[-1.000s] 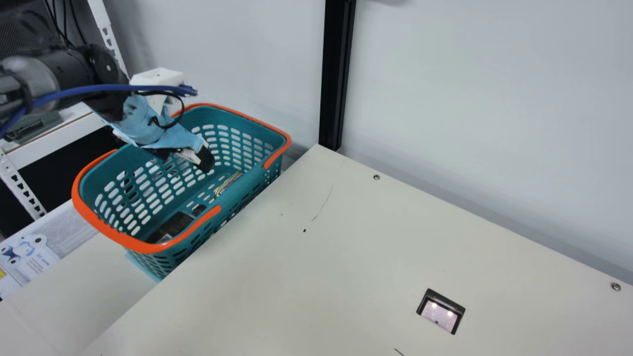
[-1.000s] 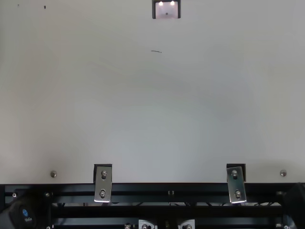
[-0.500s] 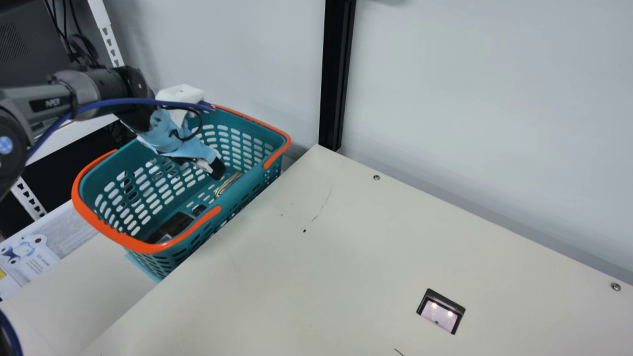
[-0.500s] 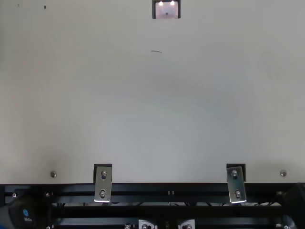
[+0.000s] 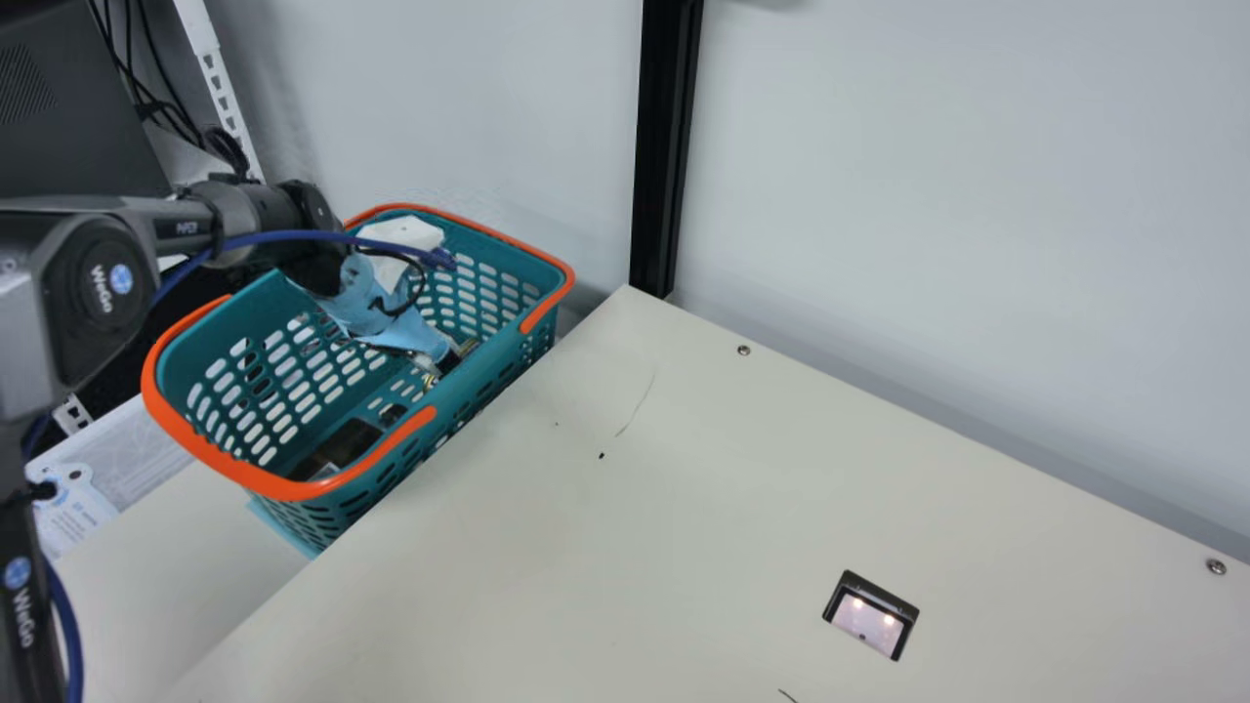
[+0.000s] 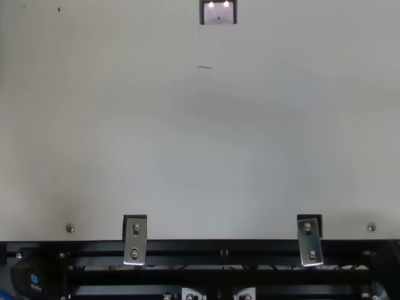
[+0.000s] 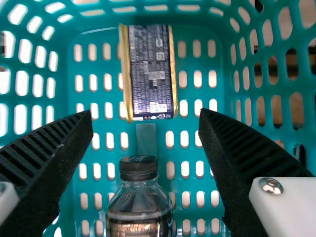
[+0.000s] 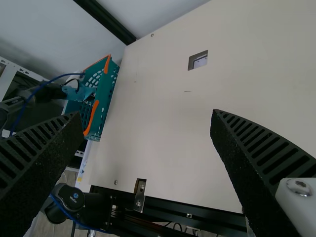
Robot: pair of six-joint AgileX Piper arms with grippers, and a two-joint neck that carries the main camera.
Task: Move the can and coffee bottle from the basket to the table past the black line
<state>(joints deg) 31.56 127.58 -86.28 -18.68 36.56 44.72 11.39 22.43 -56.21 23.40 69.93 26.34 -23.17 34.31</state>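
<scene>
So your left pincer [image 5: 437,363] is down inside the basket [image 5: 293,486], spread wide open. The can [image 7: 149,71] lies flat just past its fingertips, with some basket floor to spare on both sides. The coffee bottle [image 7: 139,212] shows between those fingers, cap toward the can. Heads up, the basket wall by the bench [image 5: 732,469] edge is near that pincer. Your right pincer [image 8: 147,117] is open too.
</scene>
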